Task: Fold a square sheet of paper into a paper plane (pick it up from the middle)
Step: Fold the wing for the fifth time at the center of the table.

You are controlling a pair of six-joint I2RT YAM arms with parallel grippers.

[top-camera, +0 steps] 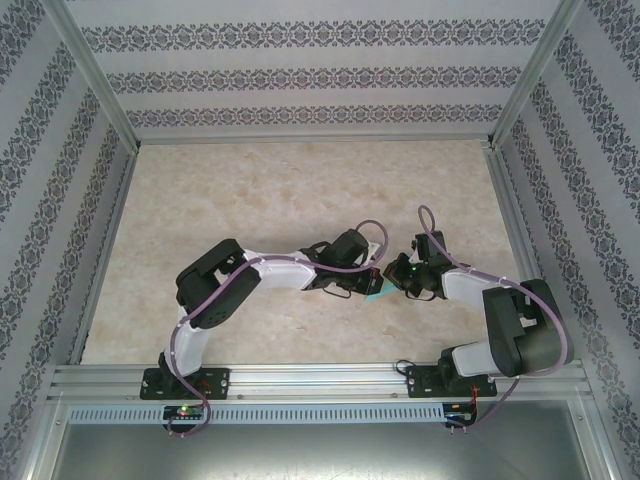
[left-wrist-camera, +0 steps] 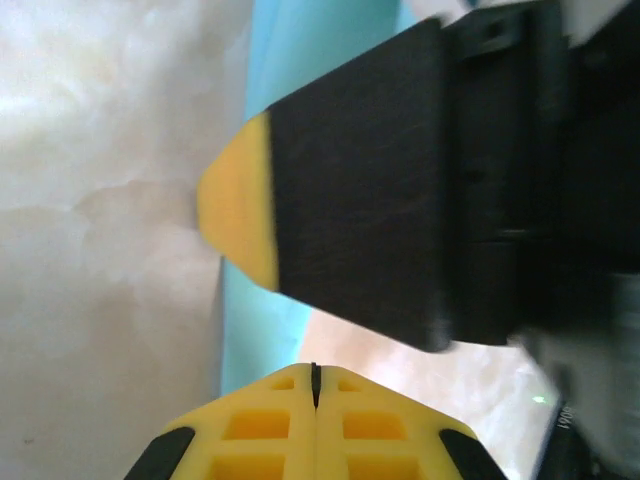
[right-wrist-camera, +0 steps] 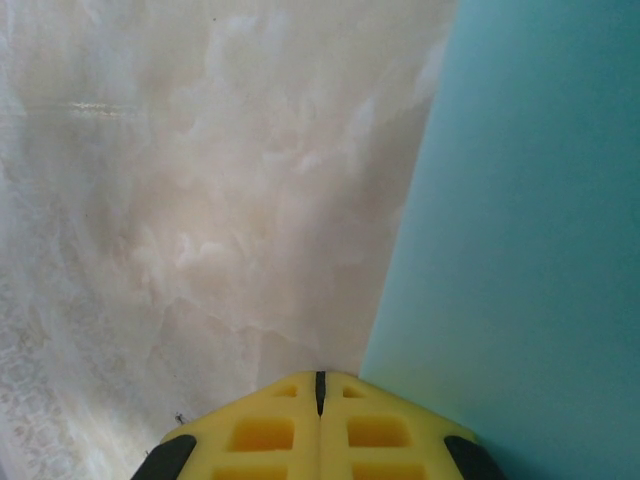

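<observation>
Left fingers and right fingers, both clenched, meet tip to tip at one cyan sheet.
The sheet sits between them at the middle of the counter. The left pair seems to nip it; whether the right pair does cannot be told. Crowded so close, a one-sided pull could skew or crumple it. Two arms, one sheet.

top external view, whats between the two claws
A bit of light-cyan paper lies between the left claw and the right claw, seen in the top external view.
</observation>
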